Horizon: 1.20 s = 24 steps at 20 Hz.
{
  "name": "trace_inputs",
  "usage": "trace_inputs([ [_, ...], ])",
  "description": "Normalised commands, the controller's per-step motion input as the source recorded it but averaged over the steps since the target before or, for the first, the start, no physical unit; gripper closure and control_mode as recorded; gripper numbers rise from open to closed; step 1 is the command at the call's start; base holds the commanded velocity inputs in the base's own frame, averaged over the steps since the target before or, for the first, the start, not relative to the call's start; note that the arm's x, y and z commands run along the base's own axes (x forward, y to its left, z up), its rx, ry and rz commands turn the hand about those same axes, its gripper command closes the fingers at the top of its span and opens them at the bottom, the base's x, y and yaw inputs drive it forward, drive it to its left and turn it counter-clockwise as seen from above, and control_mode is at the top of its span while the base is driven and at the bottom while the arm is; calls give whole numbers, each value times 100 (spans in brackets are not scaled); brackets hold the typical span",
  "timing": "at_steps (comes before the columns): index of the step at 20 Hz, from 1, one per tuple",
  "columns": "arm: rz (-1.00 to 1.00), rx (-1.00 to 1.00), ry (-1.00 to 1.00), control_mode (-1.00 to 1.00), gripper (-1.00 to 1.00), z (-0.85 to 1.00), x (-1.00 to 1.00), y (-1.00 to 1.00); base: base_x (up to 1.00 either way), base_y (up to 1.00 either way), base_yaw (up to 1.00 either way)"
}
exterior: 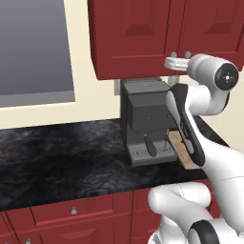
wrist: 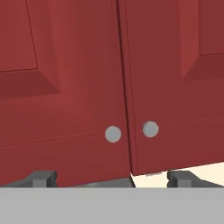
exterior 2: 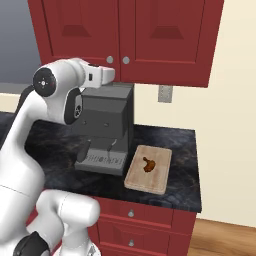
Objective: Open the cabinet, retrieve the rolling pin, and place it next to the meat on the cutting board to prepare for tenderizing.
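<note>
The dark-red wall cabinet [exterior 2: 125, 35] has both doors shut, and its two round silver knobs [wrist: 113, 134] sit side by side at the door seam. My gripper [wrist: 111, 179] is open, its fingertips [wrist: 41, 178] spread wide just below the knobs and a short way in front of the doors. From the right base view, the hand [exterior 2: 102, 75] hovers under the left knob [exterior 2: 109, 59]. The light tan cutting board [exterior 2: 148, 169] lies on the counter right of the coffee machine, with the small reddish-brown meat [exterior 2: 148, 164] on it. The rolling pin is out of view.
A grey coffee machine [exterior 2: 105, 125] stands on the dark stone counter [exterior: 62, 157] directly beneath my hand. A wall outlet [exterior 2: 164, 93] sits under the cabinet. Low red drawers [exterior 2: 145, 220] run below the counter. A window [exterior: 33, 47] is at the left.
</note>
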Motion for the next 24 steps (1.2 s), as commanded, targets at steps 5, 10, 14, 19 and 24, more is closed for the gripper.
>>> trace_inputs([
  [5,8,0,0,-100,-100,-5,27,0,0,0,0],
  [10,8,0,0,-100,-100,0,40,-1,0,0,0],
  [14,4,0,0,-100,-100,0,37,-21,0,0,0],
  [19,0,0,0,-100,-100,0,40,-15,0,0,0],
  [24,3,0,0,-100,-100,-2,19,-1,0,0,0],
])
